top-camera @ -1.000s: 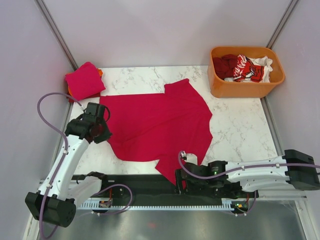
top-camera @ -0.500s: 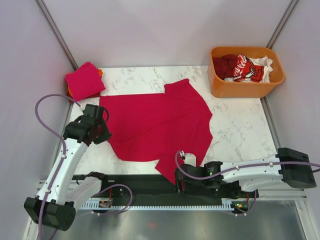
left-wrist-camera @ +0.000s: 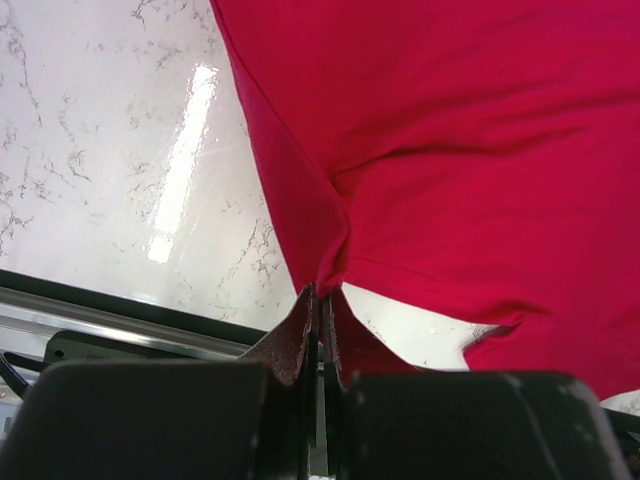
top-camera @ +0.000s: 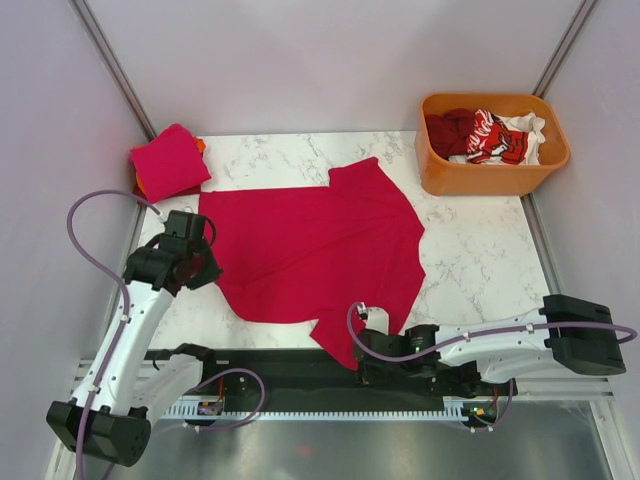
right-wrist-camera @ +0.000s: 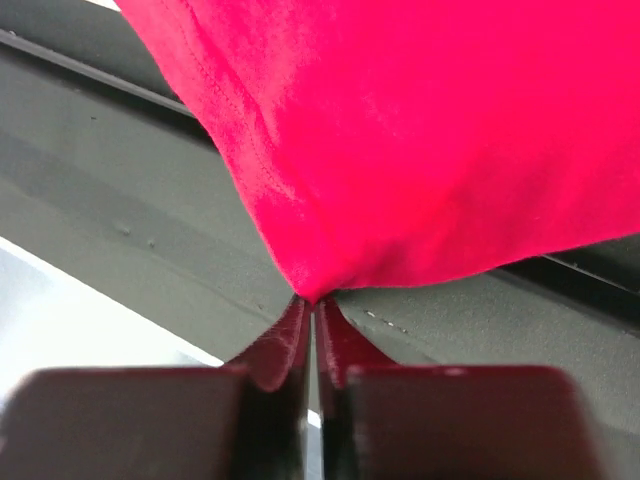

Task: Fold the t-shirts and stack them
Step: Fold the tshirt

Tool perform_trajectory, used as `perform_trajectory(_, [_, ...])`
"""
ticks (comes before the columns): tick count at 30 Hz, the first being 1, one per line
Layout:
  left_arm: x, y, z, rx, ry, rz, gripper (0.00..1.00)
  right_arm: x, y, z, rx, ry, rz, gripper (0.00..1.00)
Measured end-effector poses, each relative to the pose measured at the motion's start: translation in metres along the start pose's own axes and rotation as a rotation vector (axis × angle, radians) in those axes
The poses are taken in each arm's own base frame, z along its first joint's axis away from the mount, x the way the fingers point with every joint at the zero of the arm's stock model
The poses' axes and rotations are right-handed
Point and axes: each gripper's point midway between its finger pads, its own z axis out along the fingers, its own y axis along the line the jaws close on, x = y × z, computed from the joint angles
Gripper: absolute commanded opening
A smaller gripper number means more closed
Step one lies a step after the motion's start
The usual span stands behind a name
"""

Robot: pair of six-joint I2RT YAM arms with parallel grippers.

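A crimson t-shirt lies spread across the marble table, its lower sleeve hanging over the near edge. My left gripper is shut on the shirt's left edge, the cloth pinched between its fingertips. My right gripper is shut on the tip of the shirt's near corner above the black rail. A folded pink-red t-shirt rests on an orange one at the back left. More t-shirts, dark red, white and red with white print, lie in the orange tub.
The orange tub stands at the table's back right corner. A black rail runs along the near edge below the arms. Grey walls enclose the table on three sides.
My right gripper has closed on the shirt's near corner and its arm has shifted slightly left. The left gripper stays shut on the left edge.
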Motion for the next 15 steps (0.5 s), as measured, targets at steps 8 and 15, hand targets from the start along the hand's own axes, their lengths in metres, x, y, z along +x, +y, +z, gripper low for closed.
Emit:
perform_trajectory(8, [0.001,0.0,-0.003,0.014,-0.007,0.002,0.02,-0.014,-0.002,-0.003,-0.029,-0.058,0.03,0.0])
perform_trajectory(15, [0.002,-0.001,-0.005,0.028,-0.009,0.003,0.02,-0.04,-0.012,-0.02,0.09,-0.151,-0.034,0.67])
